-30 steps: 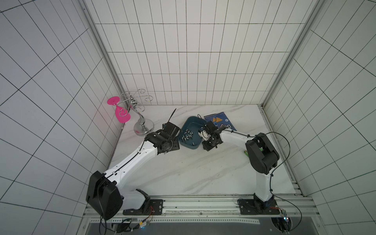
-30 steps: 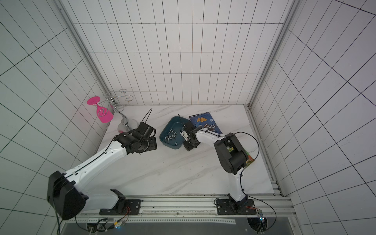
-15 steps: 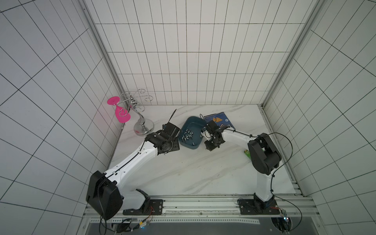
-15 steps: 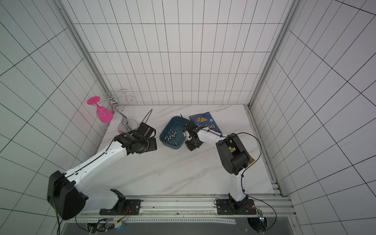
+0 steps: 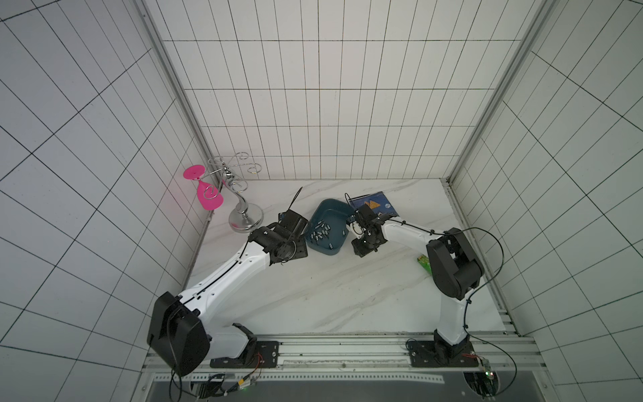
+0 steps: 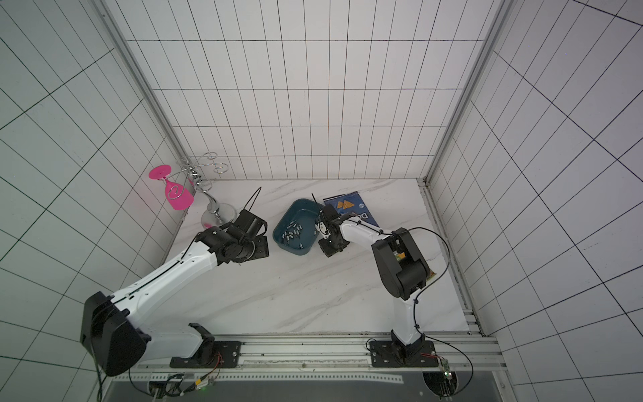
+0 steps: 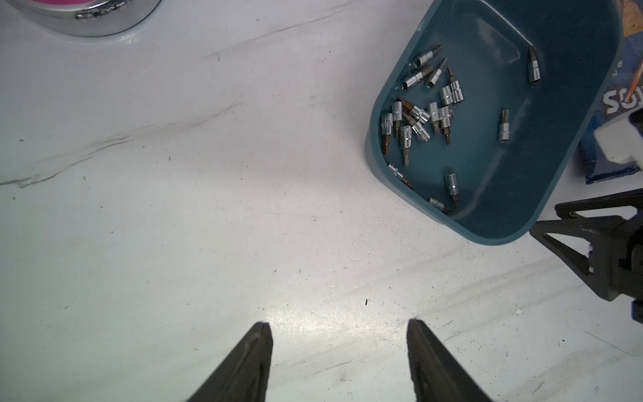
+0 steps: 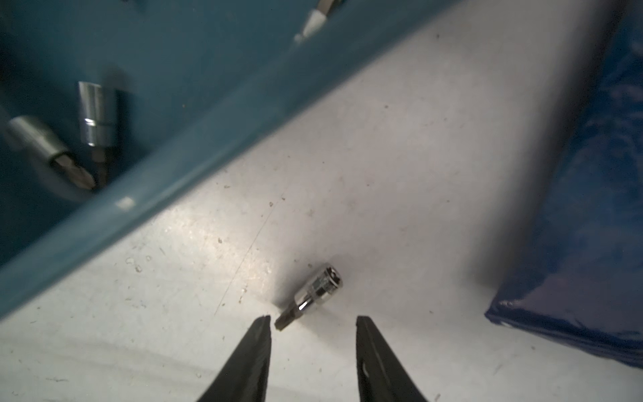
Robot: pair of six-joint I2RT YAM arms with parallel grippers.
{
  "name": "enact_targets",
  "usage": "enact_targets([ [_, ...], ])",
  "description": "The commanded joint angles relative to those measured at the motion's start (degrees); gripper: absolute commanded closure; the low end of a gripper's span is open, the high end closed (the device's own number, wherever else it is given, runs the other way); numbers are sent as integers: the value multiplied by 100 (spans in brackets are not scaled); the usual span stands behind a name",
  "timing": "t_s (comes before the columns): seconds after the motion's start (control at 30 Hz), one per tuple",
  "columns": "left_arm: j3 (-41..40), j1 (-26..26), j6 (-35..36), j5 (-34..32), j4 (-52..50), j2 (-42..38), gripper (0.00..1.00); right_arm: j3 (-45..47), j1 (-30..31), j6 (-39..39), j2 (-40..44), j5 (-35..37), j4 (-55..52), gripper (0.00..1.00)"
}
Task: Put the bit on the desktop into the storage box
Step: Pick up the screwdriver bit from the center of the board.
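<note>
A small chrome bit (image 8: 309, 299) with a dark tip lies on the white desktop (image 8: 400, 174), between the storage box (image 8: 208, 87) and a blue bag. My right gripper (image 8: 313, 318) is open and low over it. The bit's dark tip sits just inside one fingertip, and its chrome body lies ahead of the tips. In both top views the right gripper (image 5: 365, 249) (image 6: 330, 249) hides the bit. The teal storage box (image 5: 332, 210) (image 6: 304, 212) (image 7: 556, 104) holds several chrome bits. My left gripper (image 7: 338, 322) (image 5: 295, 252) is open and empty over bare desktop beside the box.
A blue Doritos bag (image 5: 377, 205) lies flat behind the right gripper, close to the box. A chrome rack (image 5: 245, 217) with a hanging pink glass (image 5: 208, 200) stands at the back left. A small green packet (image 5: 423, 261) lies by the right arm's elbow.
My right arm has shifted a little to the right and towards the front beside the box. The left arm has not moved.
</note>
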State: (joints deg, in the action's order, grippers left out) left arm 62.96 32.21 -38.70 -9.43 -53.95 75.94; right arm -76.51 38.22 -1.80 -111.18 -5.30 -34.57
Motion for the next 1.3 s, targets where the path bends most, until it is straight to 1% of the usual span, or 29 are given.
enact_targets([
  [0.0,-3,31,-32,-41,104,37,35,-133,-41,171,22,-50,-19,57],
  [0.37,-12,31,-34,-65,78,-9,35,-253,-86,233,-373,-111,-30,60],
  [0.57,-3,31,-30,-66,74,-3,35,-319,-113,251,-547,-164,-89,64],
  [0.8,6,31,-23,-74,67,0,35,-339,-113,216,-593,-72,-218,73],
  [0.87,6,31,-24,-68,70,0,35,-305,-113,190,-571,-46,-241,77],
  [0.97,6,31,-24,-68,75,0,35,-294,-113,180,-541,-46,-302,86],
  [1.07,6,30,-15,-68,67,-7,35,-324,-121,193,-519,-81,-372,100],
  [1.17,6,31,-16,-67,58,-9,35,-353,-147,269,-325,-21,-484,100],
  [1.27,6,31,-15,-72,30,-27,35,-299,-216,419,226,170,-618,100],
])
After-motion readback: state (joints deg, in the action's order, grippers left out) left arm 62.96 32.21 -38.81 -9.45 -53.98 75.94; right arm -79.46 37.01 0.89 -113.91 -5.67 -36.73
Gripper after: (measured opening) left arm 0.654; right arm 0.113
